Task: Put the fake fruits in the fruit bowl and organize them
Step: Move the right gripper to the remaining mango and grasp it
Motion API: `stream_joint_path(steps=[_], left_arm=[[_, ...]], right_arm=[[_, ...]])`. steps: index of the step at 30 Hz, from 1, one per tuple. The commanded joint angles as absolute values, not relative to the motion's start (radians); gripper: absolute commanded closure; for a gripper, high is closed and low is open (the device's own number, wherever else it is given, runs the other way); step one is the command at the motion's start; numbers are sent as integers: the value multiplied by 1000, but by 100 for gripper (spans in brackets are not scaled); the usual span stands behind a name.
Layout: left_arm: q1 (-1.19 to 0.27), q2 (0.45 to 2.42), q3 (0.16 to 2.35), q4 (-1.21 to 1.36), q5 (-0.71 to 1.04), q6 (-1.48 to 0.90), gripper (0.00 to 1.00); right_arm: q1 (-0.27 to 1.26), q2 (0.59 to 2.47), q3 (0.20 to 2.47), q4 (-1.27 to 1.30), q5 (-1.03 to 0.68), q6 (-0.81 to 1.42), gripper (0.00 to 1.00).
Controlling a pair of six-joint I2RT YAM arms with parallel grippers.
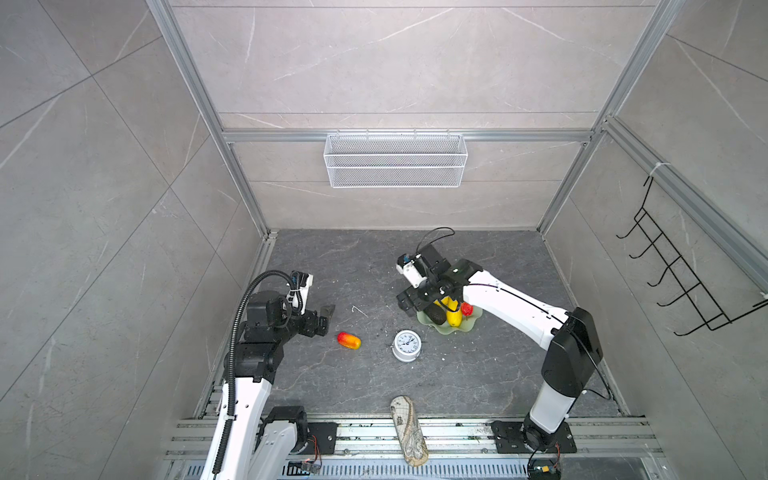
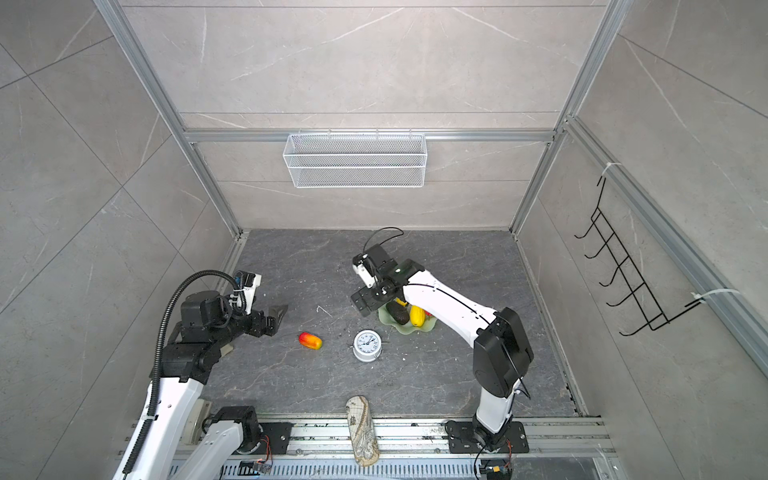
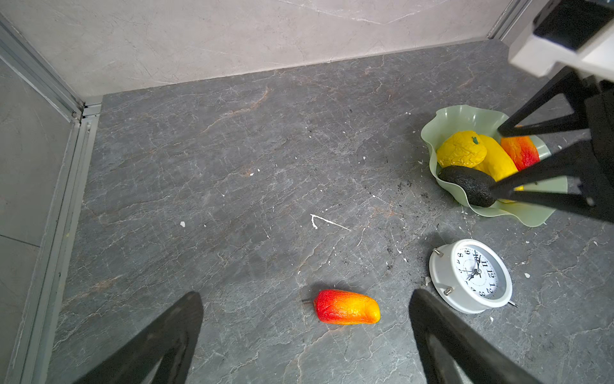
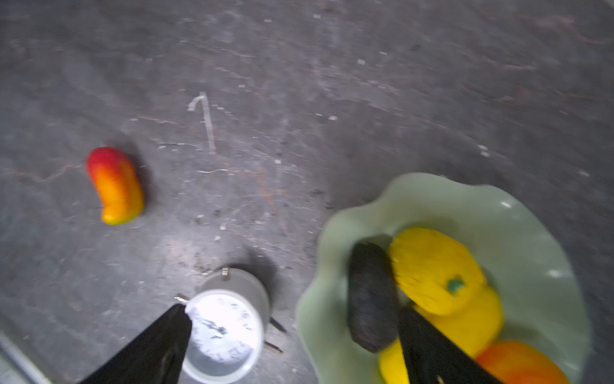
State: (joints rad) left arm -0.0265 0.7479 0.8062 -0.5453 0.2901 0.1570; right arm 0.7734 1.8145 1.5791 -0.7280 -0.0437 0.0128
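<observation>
On the right half of the table, your fruit bowl sits with four fake fruits inside. The dark avocado lies along the rim nearest the white alarm clock. The bumpy yellow fruit with its green top touches the avocado, the long yellow fruit lies beside that, and a red-orange mango sits on the far side.

Your right tool hangs just above the bowl with its fingers spread wide apart and nothing between them. One finger crosses over the avocado and the long yellow fruit, though the right wrist view is too blurred to say whether it touches them.

The second mango lies alone on the table, well apart from the bowl and to the left of the alarm clock in both top views. Your left tool is also wide apart and empty, near that mango without touching it.

A beige patterned pouch rests at the near edge of the table, across the rail.
</observation>
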Motion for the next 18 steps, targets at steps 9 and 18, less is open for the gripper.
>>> stream_joint_path(steps=[9, 18], left_arm=[[-28, 722, 804, -526, 289, 159, 0], [-28, 721, 805, -527, 293, 159, 0]], right_arm=[[984, 2113, 1767, -619, -206, 22, 1], [1028, 2291, 1925, -648, -196, 76, 14]])
